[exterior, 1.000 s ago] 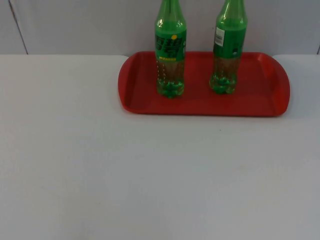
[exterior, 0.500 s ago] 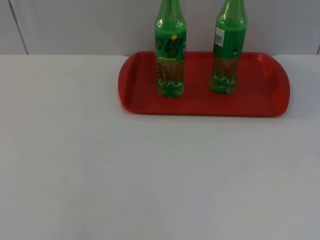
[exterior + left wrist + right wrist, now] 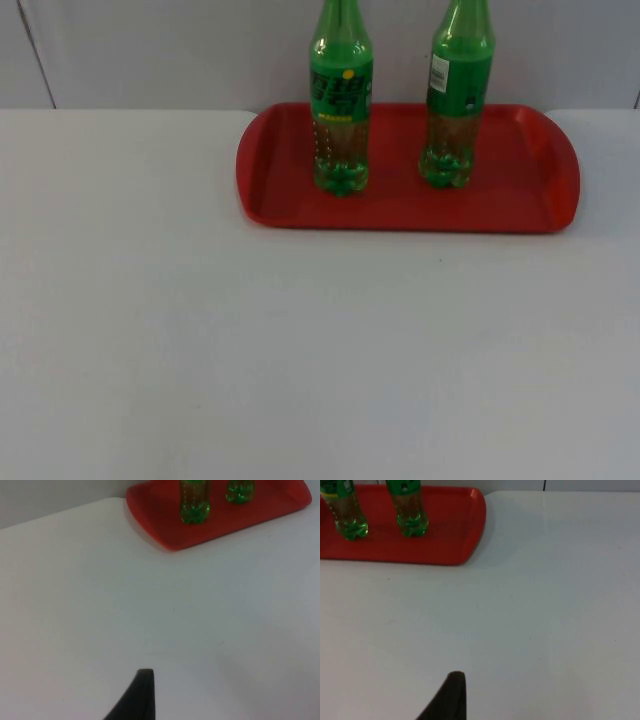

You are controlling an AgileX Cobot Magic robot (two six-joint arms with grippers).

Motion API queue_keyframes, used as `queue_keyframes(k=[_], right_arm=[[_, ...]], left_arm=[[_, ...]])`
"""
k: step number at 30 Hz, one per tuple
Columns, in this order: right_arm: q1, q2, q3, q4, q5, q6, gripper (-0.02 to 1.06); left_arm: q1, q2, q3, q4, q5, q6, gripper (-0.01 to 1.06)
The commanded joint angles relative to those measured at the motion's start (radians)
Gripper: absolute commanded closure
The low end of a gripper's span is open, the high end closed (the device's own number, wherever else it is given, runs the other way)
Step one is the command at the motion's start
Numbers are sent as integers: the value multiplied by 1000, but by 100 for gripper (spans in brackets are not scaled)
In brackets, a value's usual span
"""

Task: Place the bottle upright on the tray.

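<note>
a red tray [image 3: 520, 215] lies at the far side of the white table [image 3: 300, 350], close against the grey partition wall [image 3: 180, 50] and a little to the right of the middle. two green bottles stand upright on it, apart from each other. the left bottle [image 3: 341, 100] sits toward the tray's left half, with a green and yellow label round its upper body and brownish liquid showing lower down. the right bottle [image 3: 459, 95] stands near the tray's middle, with a small white patch on its label. both rest with their bases on the tray floor, away from the rim. neither one is tilted.

the left gripper [image 3: 137, 697] hangs above bare table on the near left, well apart from the tray, and one black fingertip of it can be seen in the left wrist view, with the tray and both bottles far beyond it. the right gripper [image 3: 447, 697] hangs above bare table on the near right, also well apart from the tray, again with one black fingertip visible. i cannot tell how far either gripper is spread. nothing can be seen against either visible fingertip. both arms wait back from the tray.
</note>
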Motion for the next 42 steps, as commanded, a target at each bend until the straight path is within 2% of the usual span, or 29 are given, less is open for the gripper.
queue_keyframes(k=[1,36,39,42], right_arm=[[-6,-4,1,3,-10,-2,-1],[-6,-4,1,3,-10,2,-1],[-6,-4,1,3,-10,2,-1],[-6,-4,1,3,-10,2,-1]], left_arm=[[1,-4,4,1,-2,-1,4],[1,-4,4,1,-2,-1,4],[14,-4,4,0,-2,-1,4],[67,-4,4,0,-2,-1,4]])
